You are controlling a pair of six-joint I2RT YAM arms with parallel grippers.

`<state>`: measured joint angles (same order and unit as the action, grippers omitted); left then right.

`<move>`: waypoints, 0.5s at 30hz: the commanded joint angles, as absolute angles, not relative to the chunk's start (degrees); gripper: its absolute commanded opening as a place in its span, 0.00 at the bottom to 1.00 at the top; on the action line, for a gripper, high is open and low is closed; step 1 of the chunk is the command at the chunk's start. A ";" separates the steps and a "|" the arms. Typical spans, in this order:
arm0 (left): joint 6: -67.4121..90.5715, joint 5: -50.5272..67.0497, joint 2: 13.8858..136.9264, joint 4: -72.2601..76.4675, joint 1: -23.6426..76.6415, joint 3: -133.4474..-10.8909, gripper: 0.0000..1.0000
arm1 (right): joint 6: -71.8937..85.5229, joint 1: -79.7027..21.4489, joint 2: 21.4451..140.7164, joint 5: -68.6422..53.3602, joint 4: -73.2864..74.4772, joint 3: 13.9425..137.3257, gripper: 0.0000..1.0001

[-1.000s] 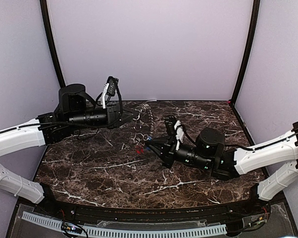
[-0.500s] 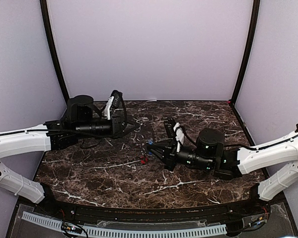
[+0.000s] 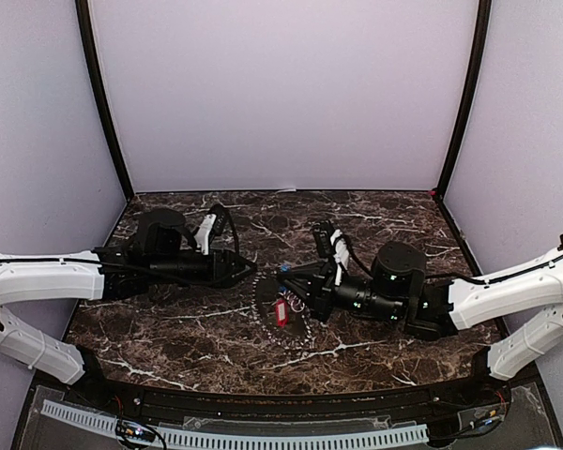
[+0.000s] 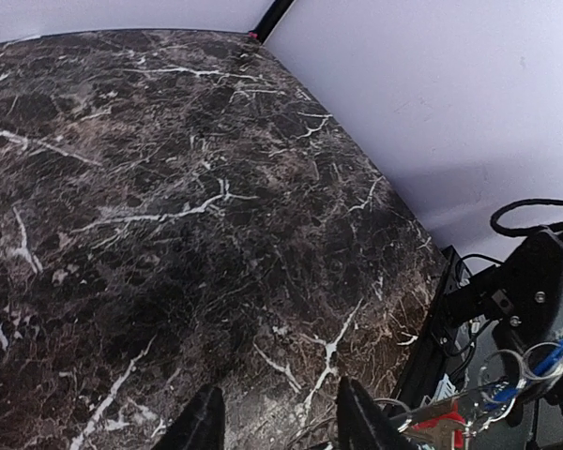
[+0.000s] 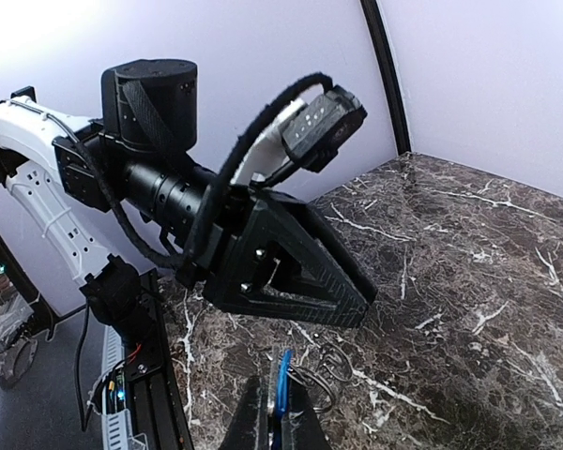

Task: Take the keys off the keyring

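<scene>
The keyring [image 3: 256, 302], a toothed grey ring, lies low over the marble between the two arms. A red key [image 3: 281, 312] shows inside its open centre. My right gripper [image 3: 287, 277] is shut on the blue key [image 5: 281, 380], which stands on edge between its fingers with small wire loops [image 5: 327, 373] hanging from it. My left gripper [image 3: 248, 272] is open just left of the ring, with only table between its fingers [image 4: 203, 424]. In the left wrist view the red key [image 4: 441, 427] and blue key [image 4: 551, 345] hang at the lower right.
The dark marble table [image 3: 188, 328] is closed in by lilac walls with black corner posts [image 3: 460, 103]. The left gripper's black finger [image 5: 300, 267] sits close in front of the right wrist camera. A toothed strip [image 3: 235, 436] runs along the near edge.
The left gripper was shut and holding the ring up; it has come down towards the table, opened and let go. The ring now sits low beside the right gripper, which stays shut.
</scene>
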<state>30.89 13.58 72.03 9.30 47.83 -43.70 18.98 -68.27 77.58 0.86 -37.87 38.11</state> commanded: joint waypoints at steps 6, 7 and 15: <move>30.21 8.28 63.34 8.59 47.64 -37.31 0.54 | 20.41 -68.55 77.68 -0.46 -44.28 38.02 0.00; 29.64 10.27 62.31 9.59 47.64 -36.63 0.52 | 20.39 -68.52 77.77 -0.67 -44.44 38.05 0.00; 25.84 28.48 59.19 19.65 48.83 -34.46 0.33 | 20.30 -68.55 77.97 -2.12 -45.44 37.47 0.00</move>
<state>28.58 18.35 59.57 12.91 47.92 -34.68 20.03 -68.27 78.02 -0.47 -39.68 38.00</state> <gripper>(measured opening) 0.345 0.030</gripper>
